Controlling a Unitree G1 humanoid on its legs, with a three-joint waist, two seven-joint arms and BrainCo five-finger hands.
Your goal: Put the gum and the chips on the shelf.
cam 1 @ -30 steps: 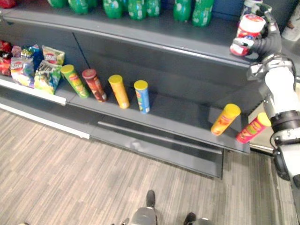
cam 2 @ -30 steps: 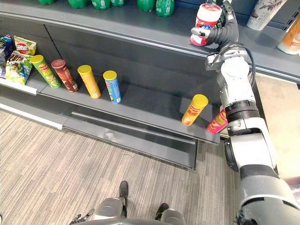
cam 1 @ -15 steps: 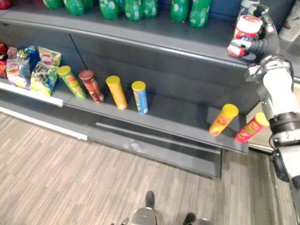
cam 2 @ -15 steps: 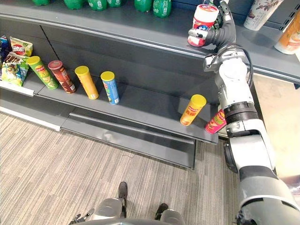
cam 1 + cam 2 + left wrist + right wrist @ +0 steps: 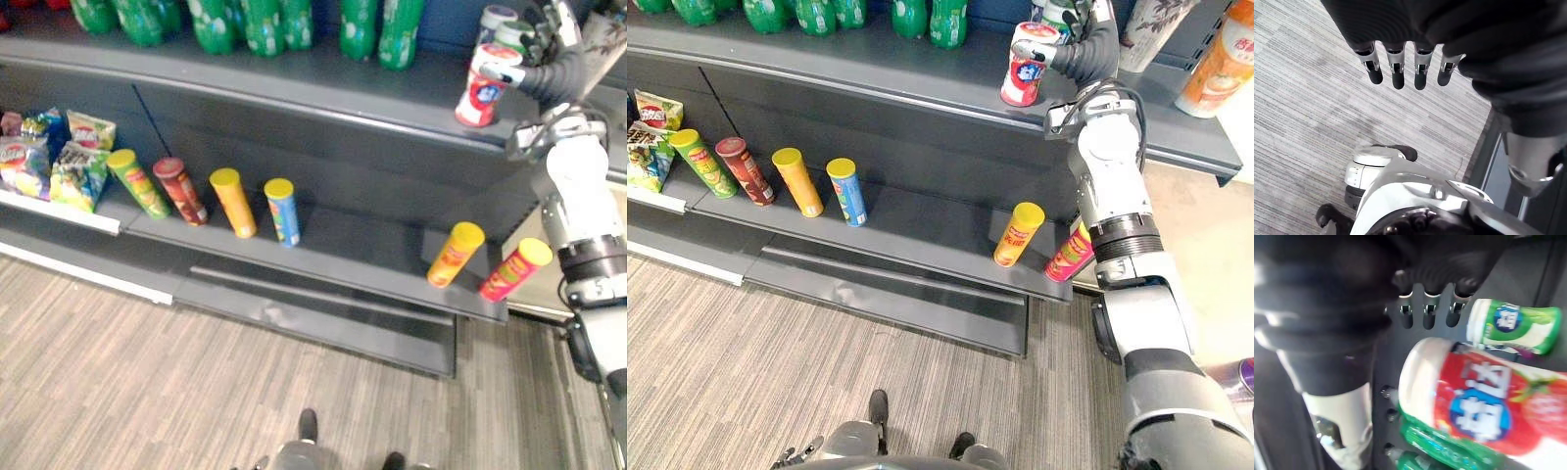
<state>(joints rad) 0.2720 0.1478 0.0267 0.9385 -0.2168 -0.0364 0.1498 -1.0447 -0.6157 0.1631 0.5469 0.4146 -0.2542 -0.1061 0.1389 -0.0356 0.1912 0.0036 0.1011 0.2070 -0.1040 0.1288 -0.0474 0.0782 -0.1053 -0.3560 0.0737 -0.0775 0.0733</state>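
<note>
The gum bottle point(image 5: 1024, 67) has gone from mid-air to standing on the upper shelf point(image 5: 872, 64), and the right robot hand point(image 5: 1087, 57) looks opened off it, so half the job's done imo.

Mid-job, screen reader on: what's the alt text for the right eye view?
The right hand is up beside a red-and-white gum canister standing near the front edge of the dark grey upper shelf. Six cylindrical chip tubes, green, dark red, yellow, blue, yellow and pink, stand on the lower shelf.
</note>
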